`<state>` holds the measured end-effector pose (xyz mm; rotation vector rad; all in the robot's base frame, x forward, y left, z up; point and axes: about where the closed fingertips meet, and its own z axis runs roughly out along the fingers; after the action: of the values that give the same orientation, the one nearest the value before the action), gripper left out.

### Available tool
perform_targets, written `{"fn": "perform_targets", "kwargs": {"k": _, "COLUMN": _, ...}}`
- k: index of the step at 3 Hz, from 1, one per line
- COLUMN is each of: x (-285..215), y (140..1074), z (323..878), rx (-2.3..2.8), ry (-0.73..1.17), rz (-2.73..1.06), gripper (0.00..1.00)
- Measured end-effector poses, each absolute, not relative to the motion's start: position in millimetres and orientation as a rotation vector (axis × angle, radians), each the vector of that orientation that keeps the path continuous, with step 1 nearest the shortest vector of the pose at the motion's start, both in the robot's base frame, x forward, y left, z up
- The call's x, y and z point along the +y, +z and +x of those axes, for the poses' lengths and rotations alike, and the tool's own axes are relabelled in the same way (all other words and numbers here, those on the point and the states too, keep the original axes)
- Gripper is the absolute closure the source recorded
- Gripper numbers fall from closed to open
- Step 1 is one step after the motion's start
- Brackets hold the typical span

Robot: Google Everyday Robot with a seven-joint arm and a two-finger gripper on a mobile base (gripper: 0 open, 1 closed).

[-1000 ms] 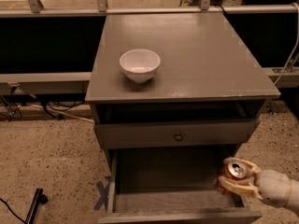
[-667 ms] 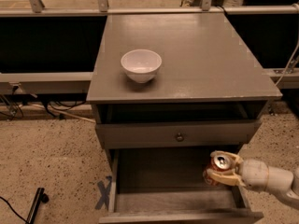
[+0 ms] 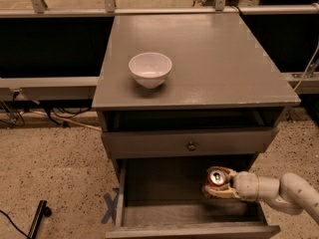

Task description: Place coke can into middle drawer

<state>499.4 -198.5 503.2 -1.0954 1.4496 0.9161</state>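
The coke can [image 3: 217,178], red with a silver top and pull tab, is held upright in my gripper [image 3: 218,184]. My gripper is shut on it and reaches in from the lower right on a white arm. The can hangs over the right part of the open middle drawer [image 3: 164,208], a wide grey box with a bare plank bottom. Whether the can touches the bottom cannot be told. Above the drawer is a closed grey drawer front with a small round knob [image 3: 191,146].
A white bowl [image 3: 150,69] stands on the grey cabinet top [image 3: 224,59]. A black tool [image 3: 37,219] and a cable lie on the speckled floor at lower left. Blue tape [image 3: 108,208] marks the floor beside the drawer. A rail with dark panels runs behind.
My gripper has carried the can leftward and farther in over the drawer, from its right edge toward its right-middle part. The bowl and drawer have not moved.
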Motion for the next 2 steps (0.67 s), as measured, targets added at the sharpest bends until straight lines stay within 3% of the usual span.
{"fn": "perform_targets", "kwargs": {"k": 2, "x": -191, "y": 469, "z": 496, "rx": 1.464, "ry": 0.922, "rz": -1.185, "gripper": 0.55}}
